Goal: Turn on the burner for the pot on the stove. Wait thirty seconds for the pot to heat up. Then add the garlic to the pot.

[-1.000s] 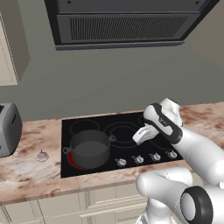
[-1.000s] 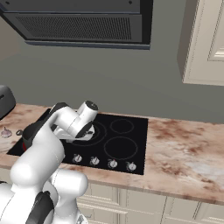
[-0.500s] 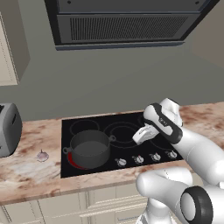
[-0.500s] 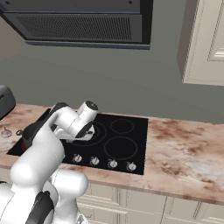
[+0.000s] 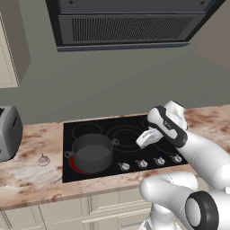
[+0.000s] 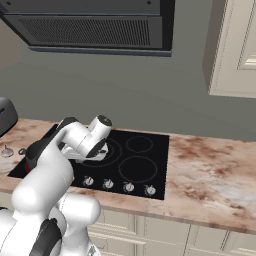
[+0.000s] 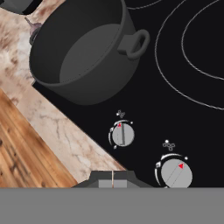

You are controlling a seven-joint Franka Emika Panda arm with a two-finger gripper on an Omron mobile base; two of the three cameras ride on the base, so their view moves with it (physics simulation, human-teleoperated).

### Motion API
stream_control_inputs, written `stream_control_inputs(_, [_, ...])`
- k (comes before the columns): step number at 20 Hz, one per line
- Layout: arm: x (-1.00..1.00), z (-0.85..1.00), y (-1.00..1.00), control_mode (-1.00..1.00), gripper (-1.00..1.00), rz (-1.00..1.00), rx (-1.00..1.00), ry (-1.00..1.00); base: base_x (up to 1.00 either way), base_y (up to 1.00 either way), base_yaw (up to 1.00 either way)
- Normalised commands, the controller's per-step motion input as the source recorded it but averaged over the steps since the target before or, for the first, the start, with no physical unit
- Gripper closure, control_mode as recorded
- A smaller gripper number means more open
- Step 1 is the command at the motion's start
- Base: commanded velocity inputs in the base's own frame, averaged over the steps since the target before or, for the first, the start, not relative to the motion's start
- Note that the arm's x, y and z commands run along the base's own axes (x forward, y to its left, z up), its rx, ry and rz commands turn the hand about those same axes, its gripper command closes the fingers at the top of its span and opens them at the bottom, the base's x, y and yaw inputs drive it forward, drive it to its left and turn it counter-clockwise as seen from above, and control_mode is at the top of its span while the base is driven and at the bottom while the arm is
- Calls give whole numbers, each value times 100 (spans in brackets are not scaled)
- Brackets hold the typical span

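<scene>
The dark grey pot (image 5: 92,152) stands empty on the front left zone of the black glass stove (image 5: 134,155). A red glow shows at the burner (image 5: 75,166) under its left rim. The small pinkish garlic (image 5: 43,160) lies on the counter left of the stove, apart from the pot. My gripper (image 5: 143,140) hangs shut and empty above the stove's front, right of the pot and over the knob row. In the hand view the shut fingertips (image 7: 112,180) point down at the pot (image 7: 83,52) and two silver knobs (image 7: 122,134). There the garlic (image 7: 33,32) peeks out behind the pot.
A silver toaster (image 5: 6,132) sits on the marble counter (image 5: 27,179) at far left. The range hood (image 5: 130,27) hangs over the stove. A wall cabinet (image 6: 235,50) is at upper right, with bare counter (image 6: 210,175) right of the stove.
</scene>
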Motion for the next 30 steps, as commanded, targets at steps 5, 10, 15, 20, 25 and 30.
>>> stream_control_inputs(5, [0, 0, 0, -100, 100, 0, 0, 0, 0, 0, 0])
stream_control_inputs(10, [0, 0, 0, -100, 100, 0, 0, 0, 0, 0, 0])
stream_control_inputs(15, [0, 0, 0, -100, 100, 0, 0, 0, 0, 0, 0])
stream_control_inputs(20, [0, 0, 0, -100, 100, 0, 0, 0, 0, 0, 0])
stream_control_inputs(25, [0, 0, 0, -100, 100, 0, 0, 0, 0, 0, 0])
stream_control_inputs(30, [0, 0, 0, -100, 100, 0, 0, 0, 0, 0, 0])
